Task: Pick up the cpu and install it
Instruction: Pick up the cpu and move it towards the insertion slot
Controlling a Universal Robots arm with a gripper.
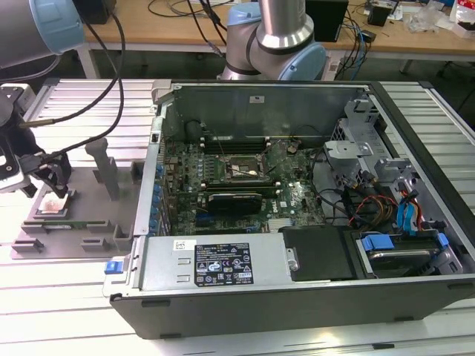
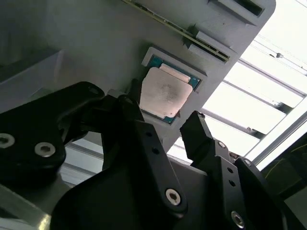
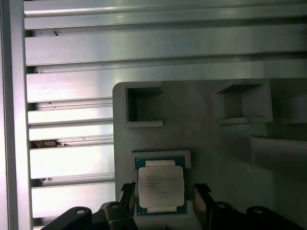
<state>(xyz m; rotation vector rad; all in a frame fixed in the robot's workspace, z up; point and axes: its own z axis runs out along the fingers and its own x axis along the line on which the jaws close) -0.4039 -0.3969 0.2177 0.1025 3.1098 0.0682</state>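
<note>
Gripper over the cpu in the grey tray
Its fingers are spread apart, one on each side, gripping nothing. The tiny writing on the cpu cannot be read.

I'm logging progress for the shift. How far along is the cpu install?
Done: the end effector sits at the grey tray, open, straddling the cpu. In hand: nothing gripped; the cpu lies in its tray pocket. Left: lifting it and seating it in the motherboard socket inside the computer case; that socket looks unfilled.
</note>
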